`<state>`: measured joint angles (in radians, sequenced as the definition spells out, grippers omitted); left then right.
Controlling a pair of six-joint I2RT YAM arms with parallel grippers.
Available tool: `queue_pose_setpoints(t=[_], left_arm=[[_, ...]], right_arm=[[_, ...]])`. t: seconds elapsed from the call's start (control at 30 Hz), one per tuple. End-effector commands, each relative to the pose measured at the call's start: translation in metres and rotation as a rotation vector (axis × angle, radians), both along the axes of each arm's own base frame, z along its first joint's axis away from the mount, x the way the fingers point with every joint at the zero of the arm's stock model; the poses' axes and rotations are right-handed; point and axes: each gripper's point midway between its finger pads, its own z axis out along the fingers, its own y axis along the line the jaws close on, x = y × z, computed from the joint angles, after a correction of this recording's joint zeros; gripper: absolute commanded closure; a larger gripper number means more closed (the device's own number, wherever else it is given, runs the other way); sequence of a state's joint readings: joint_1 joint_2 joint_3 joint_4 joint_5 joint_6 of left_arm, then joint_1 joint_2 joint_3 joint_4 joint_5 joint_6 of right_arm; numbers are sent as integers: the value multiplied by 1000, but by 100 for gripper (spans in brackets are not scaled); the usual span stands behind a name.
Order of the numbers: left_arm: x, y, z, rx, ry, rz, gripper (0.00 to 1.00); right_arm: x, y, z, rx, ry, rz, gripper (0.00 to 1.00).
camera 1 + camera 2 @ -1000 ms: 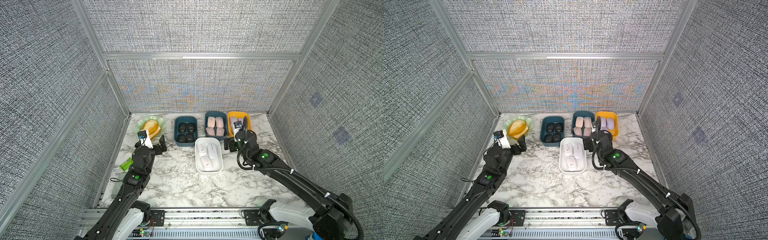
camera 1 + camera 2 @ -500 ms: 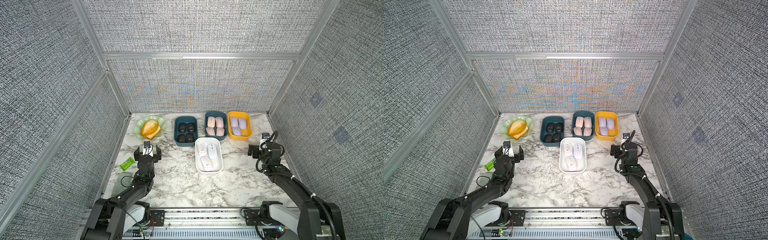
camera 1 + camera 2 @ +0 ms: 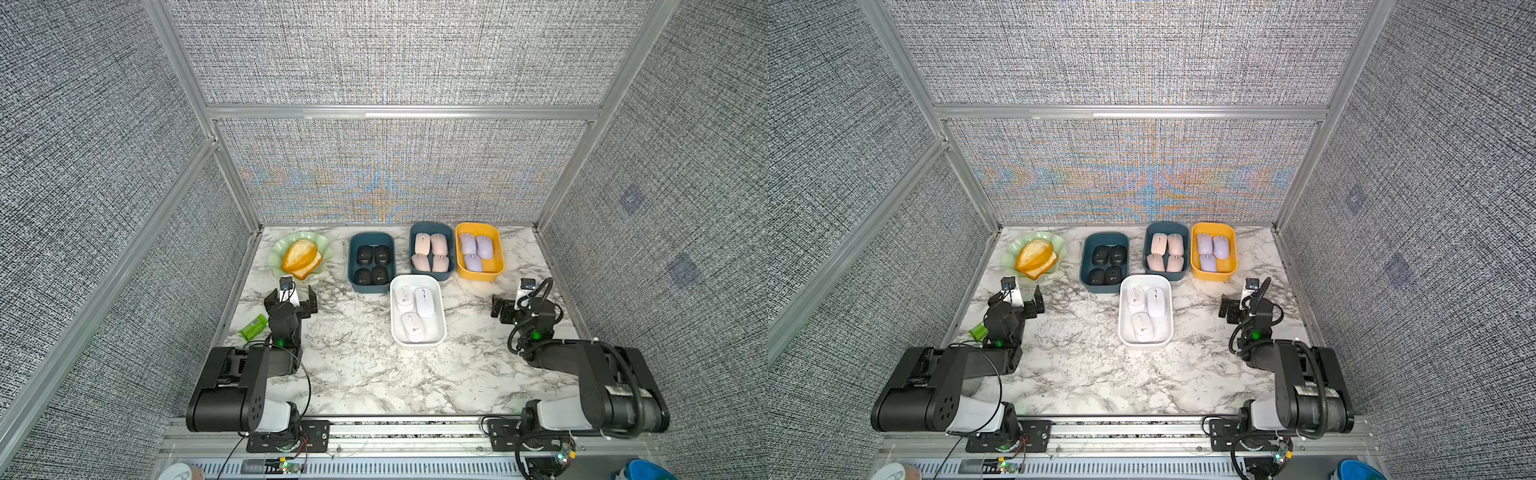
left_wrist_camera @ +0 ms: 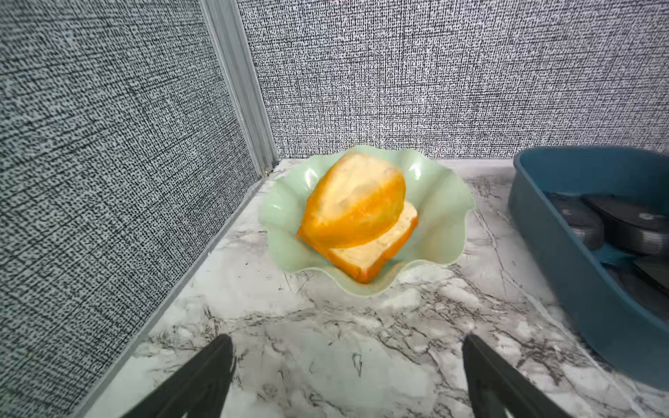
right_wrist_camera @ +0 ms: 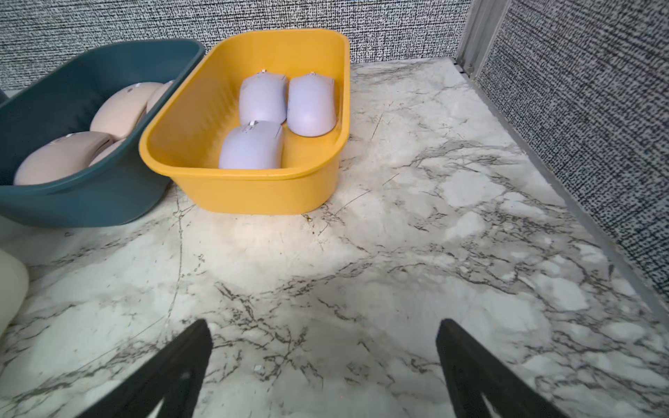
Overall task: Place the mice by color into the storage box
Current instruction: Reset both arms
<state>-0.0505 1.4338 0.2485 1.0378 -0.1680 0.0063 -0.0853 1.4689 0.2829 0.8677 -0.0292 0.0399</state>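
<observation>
The left tool (image 3: pixel 291 296) is spread wide and holds nothing. It hangs low over the bench (image 3: pixel 353 374) and points at the bread (image 3: pixel 301 254) on a green dish (image 3: pixel 277 259) in the far corner. The right tool (image 5: pixel 324 325) is spread wide too, with nothing in it. It sits over bare bench near the yellow box (image 3: pixel 478 276). All the mice are in boxes. Four black mice (image 3: pixel 365 254) lie two by two in a dark blue box (image 3: pixel 370 289). Just beside it, four pink mice (image 3: pixel 423 245) fill a second blue box (image 3: pixel 431 227). Right next to that is the yellow box, with three purple mice (image 3: pixel 468 244) inside and one corner bare. Three white mice (image 3: pixel 424 302) lie in a white box (image 3: pixel 434 330). This box sits in front of the two blue boxes, closer to the robot. Both tools are well apart from every mouse. A small green packet (image 3: pixel 253 327) lies on the bench by the left arm, close to the side wall.
</observation>
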Motion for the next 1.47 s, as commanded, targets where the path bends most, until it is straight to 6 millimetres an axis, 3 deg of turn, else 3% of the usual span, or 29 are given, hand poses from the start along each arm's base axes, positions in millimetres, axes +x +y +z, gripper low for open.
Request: queue_pose_setpoints(t=[0.0,0.2,1.43], left_arm=[[1,-7,-2,-23,10,-38,1],[2,-6,-2,-23,8,-37,1],[2,-7,-2,-24,10,-39,1]], right_arm=[[11,-7,28,-1,-173,-45,1],[23,-8,20,-37,-56,-79,1],[22,-4,21,-65,-66,-76,1]])
